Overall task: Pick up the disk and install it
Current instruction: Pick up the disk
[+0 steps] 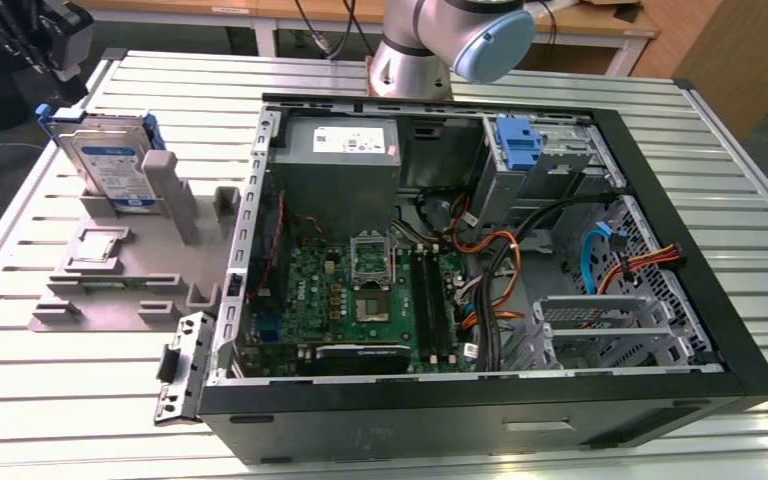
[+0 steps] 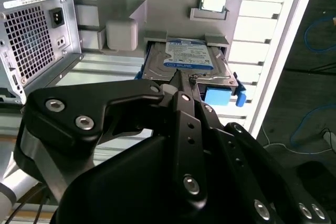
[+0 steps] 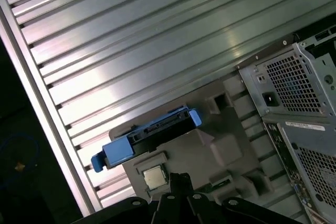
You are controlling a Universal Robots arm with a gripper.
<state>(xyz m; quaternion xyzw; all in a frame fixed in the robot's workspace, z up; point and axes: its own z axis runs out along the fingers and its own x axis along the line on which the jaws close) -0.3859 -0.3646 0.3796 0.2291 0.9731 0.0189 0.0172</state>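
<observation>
Plainly the gripper (image 2: 178, 81) hovers closed and empty near the disk (image 2: 186, 59), upright in its grey holder (image 1: 117, 285); descending unopened, it could strike the disk's top edge.

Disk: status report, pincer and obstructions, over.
Pincer clear of disk, holding nothing. Disk upright in grey holder beside open computer case, not installed. Nothing seen between pincer and disk.

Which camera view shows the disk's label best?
The second wrist view: the disk shows its labelled face close up. The exterior view shows it standing in the grey holder, farther off; the first wrist view shows its edge.
</observation>
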